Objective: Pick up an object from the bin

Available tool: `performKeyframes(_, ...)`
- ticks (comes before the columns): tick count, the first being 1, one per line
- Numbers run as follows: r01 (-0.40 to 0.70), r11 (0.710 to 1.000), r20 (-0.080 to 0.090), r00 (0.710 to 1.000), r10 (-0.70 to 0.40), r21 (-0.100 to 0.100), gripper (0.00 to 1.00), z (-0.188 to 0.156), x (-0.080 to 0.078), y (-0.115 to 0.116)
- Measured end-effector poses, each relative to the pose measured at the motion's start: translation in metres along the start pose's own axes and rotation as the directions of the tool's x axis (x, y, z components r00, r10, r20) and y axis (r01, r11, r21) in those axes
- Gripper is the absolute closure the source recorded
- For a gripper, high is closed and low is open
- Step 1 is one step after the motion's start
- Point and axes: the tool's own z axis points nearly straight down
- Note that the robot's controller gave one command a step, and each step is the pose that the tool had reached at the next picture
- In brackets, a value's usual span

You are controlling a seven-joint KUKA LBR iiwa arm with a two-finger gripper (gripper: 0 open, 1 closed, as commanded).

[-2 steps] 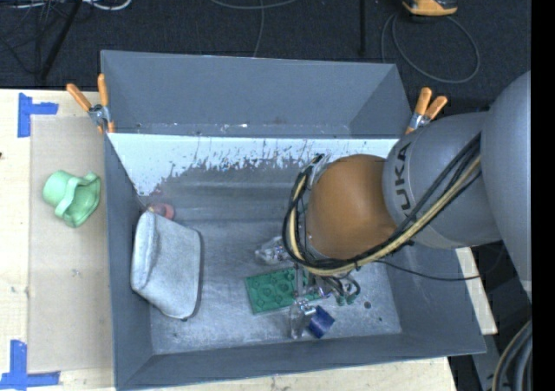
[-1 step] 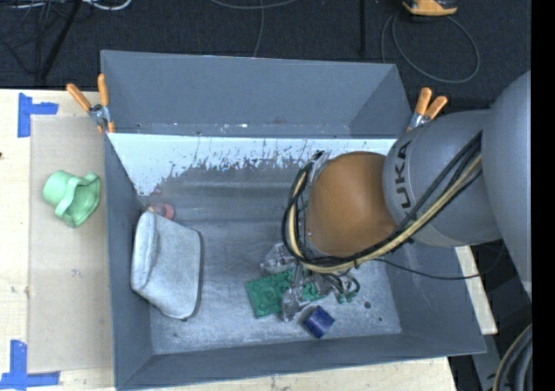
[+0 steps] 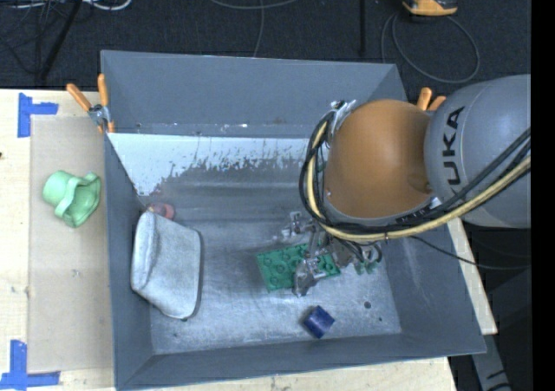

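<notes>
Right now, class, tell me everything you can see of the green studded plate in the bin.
The green plate is a flat, roughly rectangular piece, plastic by its look, with rows of studs on top. It lies flat and slightly skewed on the bin floor, right of centre. The gripper stands over its right end, hiding that part. A small blue block lies apart, nearer the front.

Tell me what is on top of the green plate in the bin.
The hand stands over the green plate, above its right part; whether it touches cannot be told. The plate's left part is bare, with its studs showing. The part beneath the hand is covered.
</notes>
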Motion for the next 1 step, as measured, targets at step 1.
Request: performKeyframes(1, 0.0, 1.0, -0.001, 1.0, 0.0, 0.001, 1.0, -0.0651, -0.0053, -0.01)
